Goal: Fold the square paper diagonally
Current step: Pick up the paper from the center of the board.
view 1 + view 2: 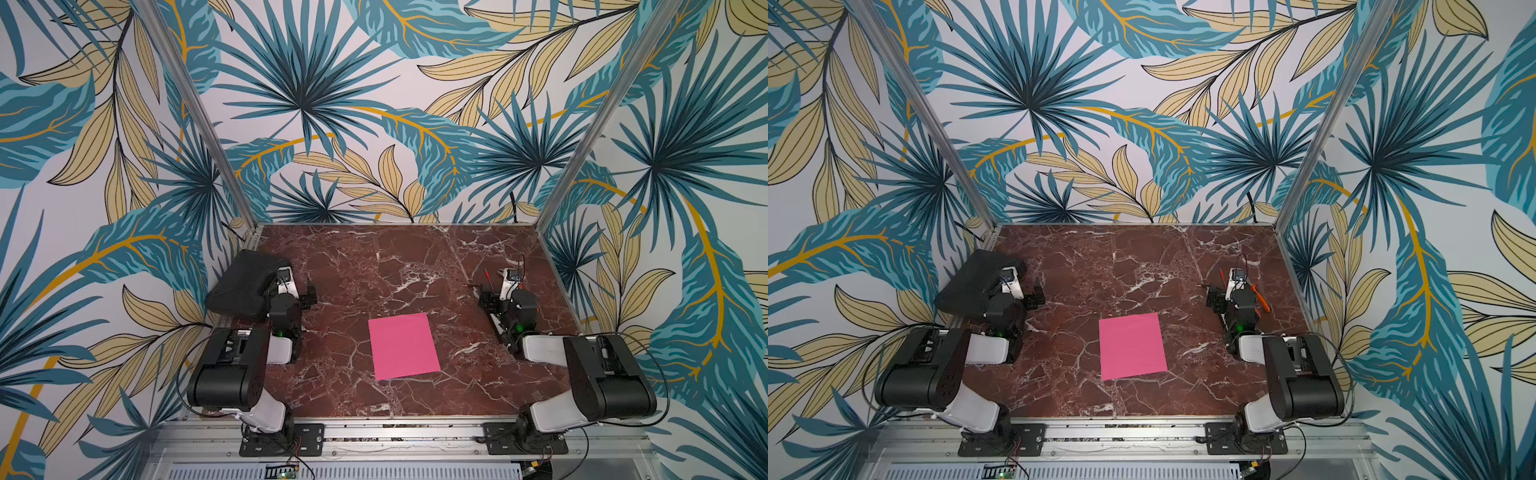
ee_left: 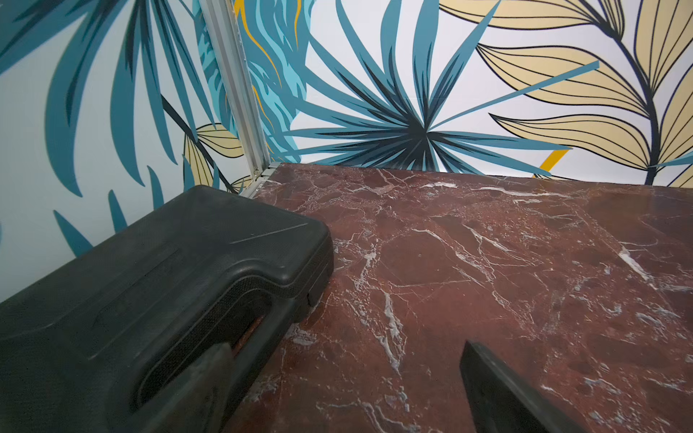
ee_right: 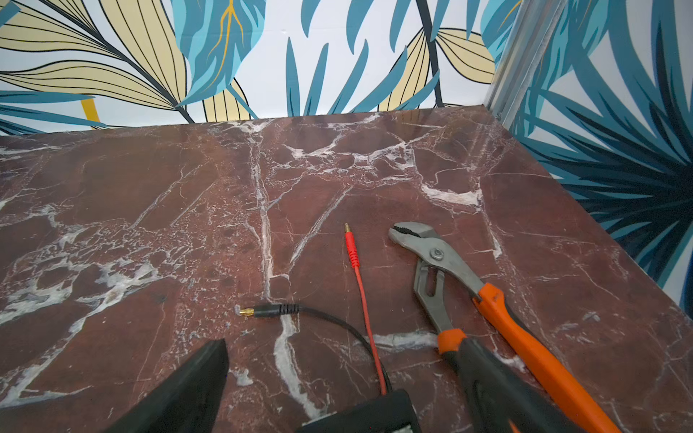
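Thin, light and probably limp, the square paper [image 1: 404, 345] lay flat on the table [image 1: 332, 270], best lifted by a corner; the left tool [image 2: 345, 346] and right tool [image 3: 341, 344] gaped wide, empty.

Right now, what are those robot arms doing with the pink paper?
Nothing is being handled yet. The paper lies flat and unfolded on the table, between the two arms. The left tool is open by a black case, and the right tool is open near some pliers. Neither tool touches the paper, so the diagonal fold has not begun.
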Controlling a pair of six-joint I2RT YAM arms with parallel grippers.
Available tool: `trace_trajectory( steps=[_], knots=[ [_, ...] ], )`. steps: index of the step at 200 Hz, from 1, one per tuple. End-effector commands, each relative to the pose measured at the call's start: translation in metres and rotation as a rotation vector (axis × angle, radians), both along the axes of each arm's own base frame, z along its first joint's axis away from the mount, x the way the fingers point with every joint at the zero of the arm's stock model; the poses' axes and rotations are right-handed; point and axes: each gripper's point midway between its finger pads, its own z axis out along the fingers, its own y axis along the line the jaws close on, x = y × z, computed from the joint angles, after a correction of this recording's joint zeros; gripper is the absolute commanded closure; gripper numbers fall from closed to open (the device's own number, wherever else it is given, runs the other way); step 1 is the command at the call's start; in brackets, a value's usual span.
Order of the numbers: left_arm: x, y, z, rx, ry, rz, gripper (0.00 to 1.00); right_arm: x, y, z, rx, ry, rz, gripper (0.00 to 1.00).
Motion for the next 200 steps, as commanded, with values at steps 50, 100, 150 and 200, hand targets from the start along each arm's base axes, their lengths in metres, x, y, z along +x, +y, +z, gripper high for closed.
trace_trajectory(
  steps=[50,100,150,200],
  knots=[
    [-0.0027,0.0035,-0.0043,-0.006,0.010,0.013,0.00,0.0023,0.0015,0.0066,0.011,-0.020,0.005,0.01],
    [-0.0027,0.0035,-0.0045,-0.007,0.010,0.013,0.00,0.0023,0.0012,0.0063,0.010,-0.019,0.004,0.01],
    [-0.0027,0.0035,-0.0042,-0.006,0.010,0.013,0.00,0.0025,0.0015,0.0056,0.011,-0.015,0.005,0.01],
    [0.0001,-0.0046,-0.0049,-0.003,0.019,-0.041,0.00,0.0042,-0.0012,0.0135,0.000,-0.038,-0.007,0.01]
  ],
)
